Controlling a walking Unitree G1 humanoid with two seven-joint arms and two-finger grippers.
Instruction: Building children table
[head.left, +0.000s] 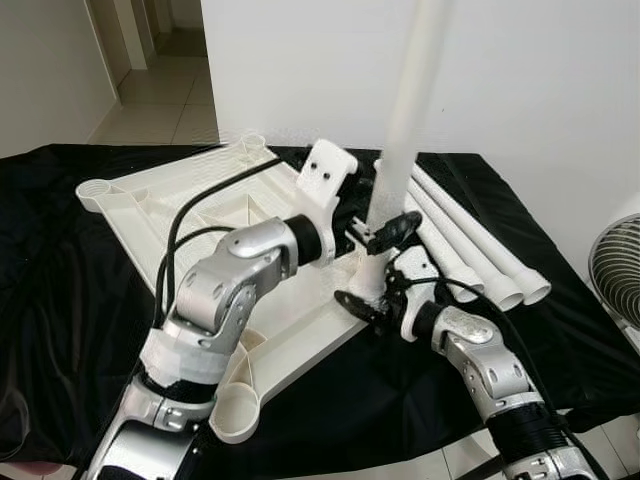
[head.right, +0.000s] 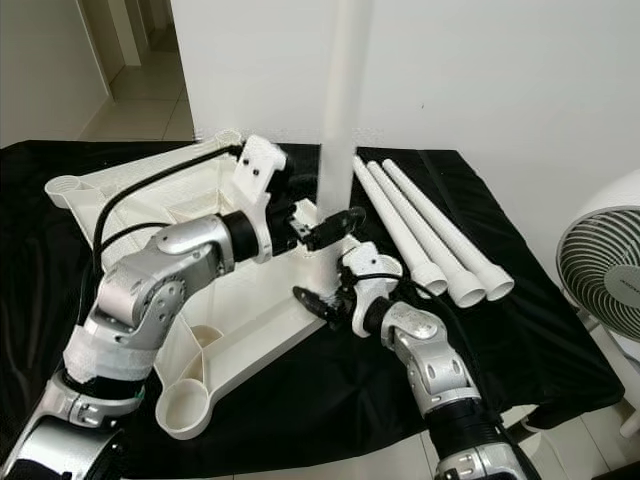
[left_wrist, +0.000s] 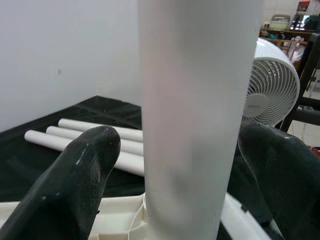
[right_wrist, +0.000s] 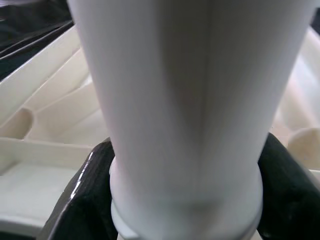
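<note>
A white table top (head.left: 150, 200) lies upside down on the black cloth. One white table leg (head.left: 410, 100) stands upright in the corner socket nearest the spare legs. My left gripper (head.left: 385, 228) reaches in from the left and is open, its fingers (left_wrist: 85, 170) either side of the leg with a small gap showing. My right gripper (head.left: 372, 295) is shut on the flared base of the leg (right_wrist: 190, 100), just above the socket. Its black fingers (right_wrist: 82, 195) press both sides.
Three spare white legs (head.right: 420, 220) lie side by side on the cloth right of the table top. A white fan (head.right: 600, 260) stands at the far right. Open corner sockets (head.left: 235, 410) sit near the cloth's front edge. A white wall is close behind.
</note>
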